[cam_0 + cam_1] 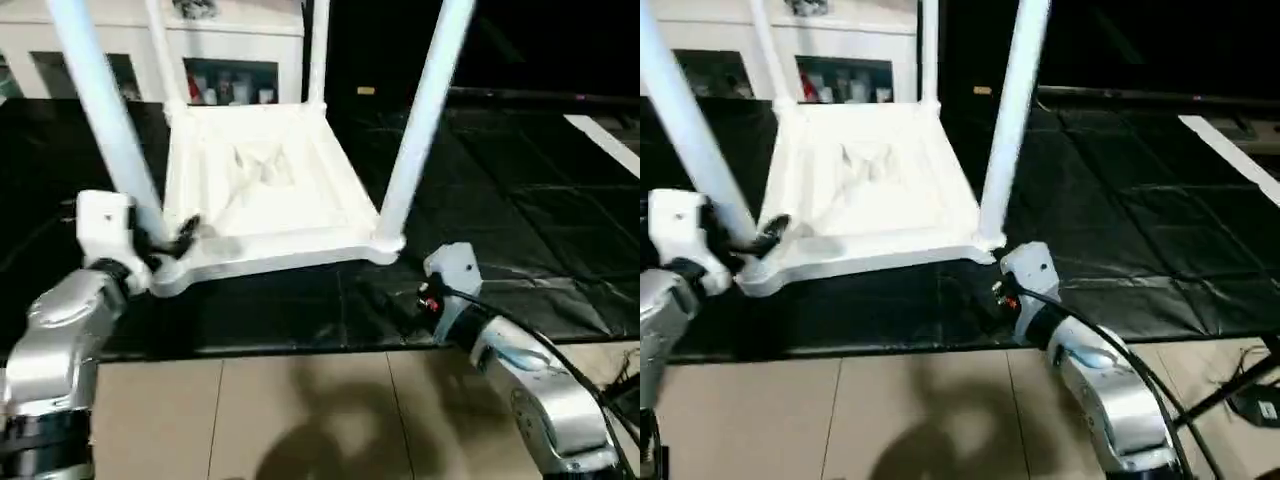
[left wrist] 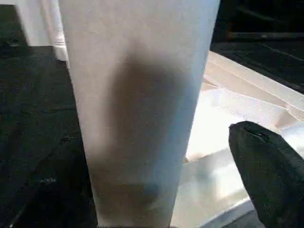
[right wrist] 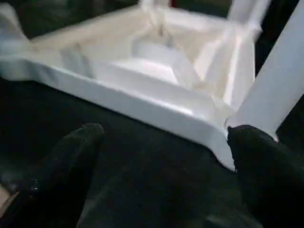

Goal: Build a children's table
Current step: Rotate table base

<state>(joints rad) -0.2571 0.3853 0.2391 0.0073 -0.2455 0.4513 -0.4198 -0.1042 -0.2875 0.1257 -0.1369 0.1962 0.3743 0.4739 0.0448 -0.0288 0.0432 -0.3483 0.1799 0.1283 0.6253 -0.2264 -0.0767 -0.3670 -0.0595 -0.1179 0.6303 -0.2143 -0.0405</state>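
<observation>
White plastic children's table (image 1: 265,190), head views: lying upside down on a work table's black mat (image 1: 500,200), ribbed underside up, all four legs standing in their corner sockets and rising past the top of frame; inverted presumably so the legs can be screwed in from above. Near-left leg (image 1: 105,115) beside the left gripper (image 1: 175,240), black fingers spread wide at the near-left corner socket, one fingertip resting by the rim; judged placed to take the leg base, nothing clamped. Near-right leg (image 1: 425,120) seated in its socket; right gripper (image 1: 985,290) low over the mat, just near of that corner, gaping, holding nothing. White cabinet (image 1: 215,50) with glass doors at the far side, apart from the work.

Left wrist view: near-left leg (image 2: 137,109) close up between the spread fingers, one black finger (image 2: 270,171) to its side, gap visible between finger and leg; table rim (image 2: 256,95) beyond.

Right wrist view: two black fingers (image 3: 66,175) wide apart over the mat, table corner (image 3: 213,137) and near-right leg (image 3: 280,90) just ahead; approach to the corner looks unfinished
</observation>
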